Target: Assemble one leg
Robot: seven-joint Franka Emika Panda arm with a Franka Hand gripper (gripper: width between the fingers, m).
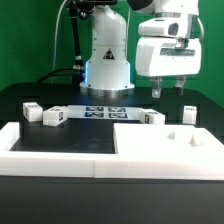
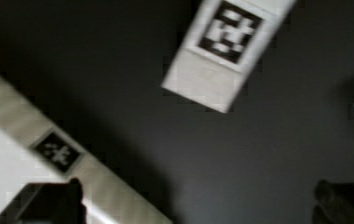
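It seems nothing is done: the leg (image 2: 227,52) lies loose on the surface (image 2: 245,150); the jaws, upper right in the exterior frame, are spread and empty.

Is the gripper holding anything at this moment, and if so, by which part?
Nothing is held. The gripper hangs open in the air, nothing between its fingers; a leg lies loose on the table, untouched.
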